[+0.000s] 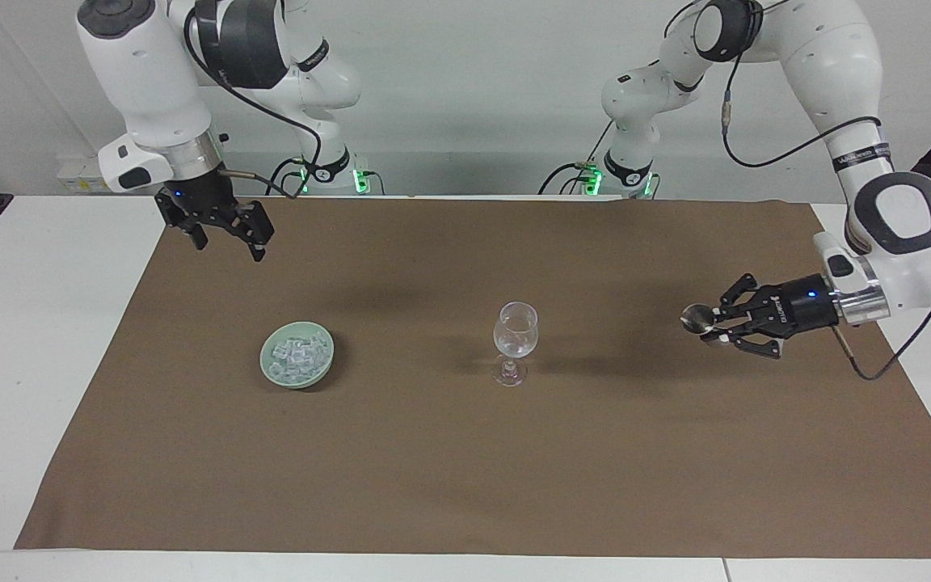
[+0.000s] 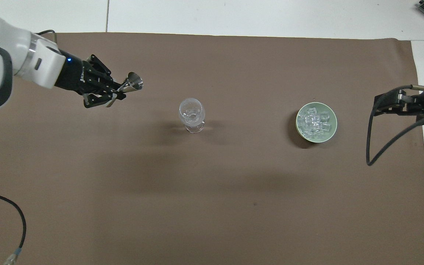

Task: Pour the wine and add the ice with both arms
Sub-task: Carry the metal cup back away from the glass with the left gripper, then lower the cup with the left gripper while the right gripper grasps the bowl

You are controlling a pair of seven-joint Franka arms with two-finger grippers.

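**Jigger swings clear of the glass; the ice waits its turn**

Facing view: your left tool [image 1: 712, 323] hangs over the brown mat [image 1: 465, 485], well apart from the wine glass [image 1: 515, 339] toward the left arm's end of the table, fingers pressed together on a small steel jigger [image 1: 693, 318] lying on its side. The glass stands upright mid-mat. The green bowl [image 1: 296, 364] of ice [image 1: 297, 354] sits beside the glass toward the right arm's end. Your right tool [image 1: 227, 234] hovers with fingers spread, holding nothing, up in the air nearer that end than the bowl.

Overhead view: the left tool [image 2: 118, 94] points the jigger [image 2: 134, 81] mouth-first toward the glass [image 2: 191, 114]; the bowl [image 2: 331, 129] and ice [image 2: 314, 121] lie untouched, the right tool [image 2: 385, 106] just beside them.

The pour looks finished. You will likely need to set the jigger down, then bring the right tool down into the bowl and pinch one small cube squarely.
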